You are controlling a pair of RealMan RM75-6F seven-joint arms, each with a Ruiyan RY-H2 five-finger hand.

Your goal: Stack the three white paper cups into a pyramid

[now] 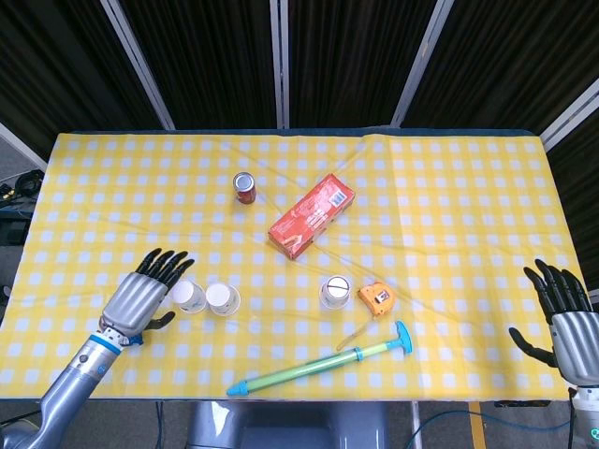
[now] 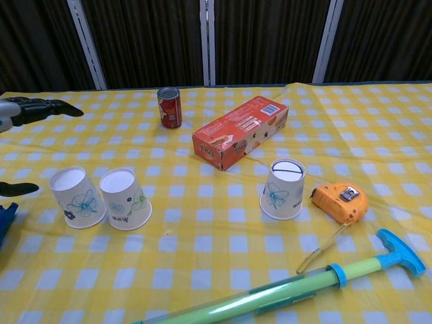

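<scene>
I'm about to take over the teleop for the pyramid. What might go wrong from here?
1. The third cup stands apart beside the tape measure, whose strip trails toward the water pump toy; reaching for it may snag either.
2. The two base cups are upside down and nearly touching; the open left hand close by might nudge them apart.
3. The top cup must bridge both narrow bases, so it may tip.
</scene>
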